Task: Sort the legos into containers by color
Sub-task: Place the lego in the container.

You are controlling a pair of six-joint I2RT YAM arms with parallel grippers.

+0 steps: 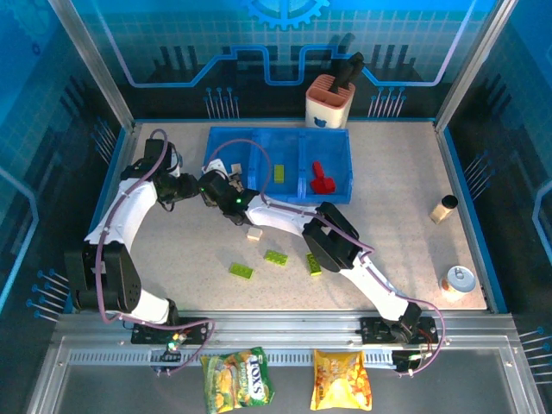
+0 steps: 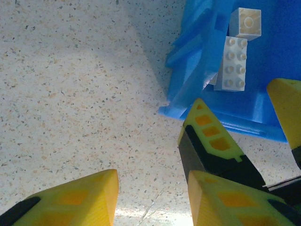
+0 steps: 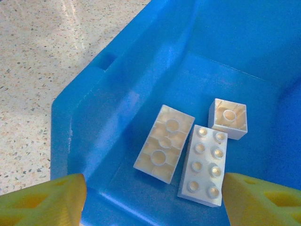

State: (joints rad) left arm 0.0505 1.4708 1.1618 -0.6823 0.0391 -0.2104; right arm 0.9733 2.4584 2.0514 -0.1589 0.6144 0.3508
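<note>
Top view: speckled beige table [image 1: 397, 172], blue circuit-print walls, metal frame posts. Blue tray [image 1: 338, 155] sits at the far edge, centre. A green lego [image 1: 279, 172] is in its middle compartment and red legos [image 1: 322, 178] in the right one. Mid-table lie a loose cream lego [image 1: 254, 234] and three green legos [image 1: 276, 257]. The right gripper [image 1: 216, 183] is over the tray's left compartment, with the left gripper [image 1: 191, 188] just beside that tray wall. An orange-white holder [image 1: 330, 101] stands behind the tray, and snack bags [image 1: 237, 379] lie past the near edge.

Left wrist: the left gripper [image 2: 153, 188] has its jaws slightly apart with bare table between them, holding nothing. Two cream legos [image 2: 233, 63] show inside the tray corner.

Right wrist: the right gripper [image 3: 154, 181] has its jaws wide and empty. Three cream legos lie on the compartment floor below, with speckled table at the upper left.
</note>
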